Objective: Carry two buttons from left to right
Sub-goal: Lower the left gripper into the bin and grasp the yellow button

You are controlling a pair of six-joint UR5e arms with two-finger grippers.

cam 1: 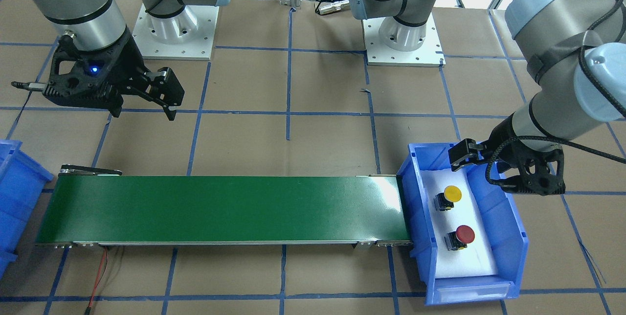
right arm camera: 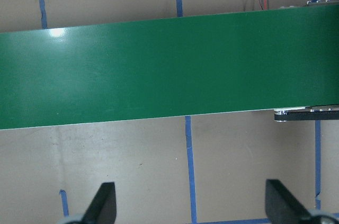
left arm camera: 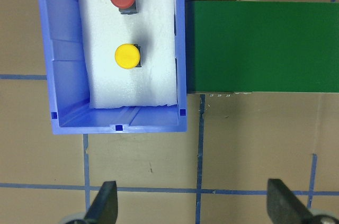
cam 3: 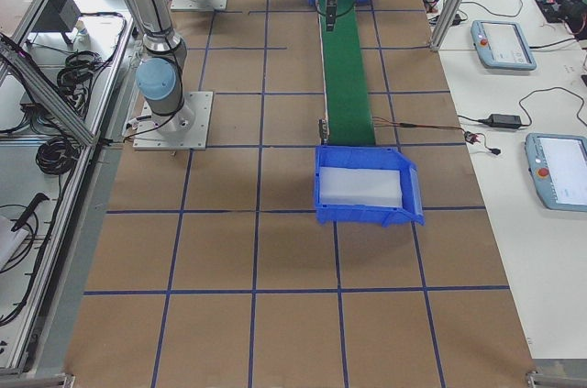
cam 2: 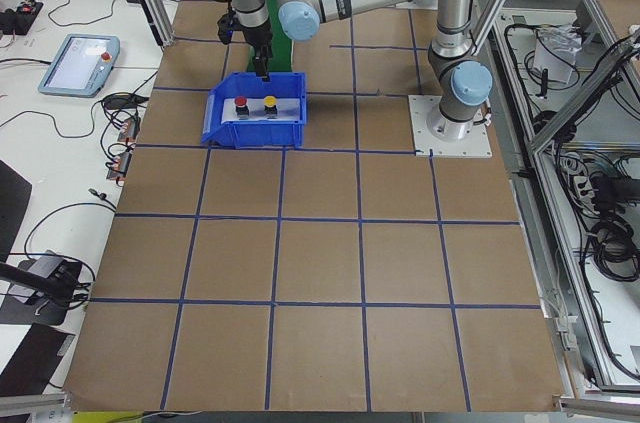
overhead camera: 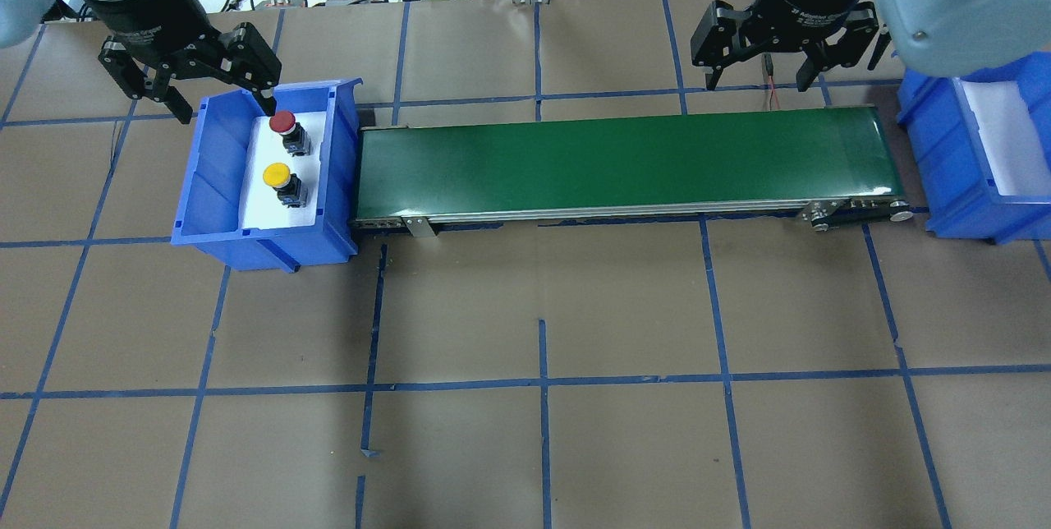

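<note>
The left gripper is held open and empty above the near rim of the left blue bin. In the overhead view one fingertip seems to overlap the red button. The left wrist view shows the fingers wide apart and clear of both buttons, though only their tips are seen at its bottom edge. The red button and the yellow button are seen upright on the white pad in that bin, apart, red farther. Their square bases are largely hidden under the caps from the wrist.

The right gripper is likewise open and empty, just off the near edge of the green belt, right of its middle. The right blue bin is cut off in the overhead view and is shown whole only from the right side. All is carried on the brown surface.
</note>
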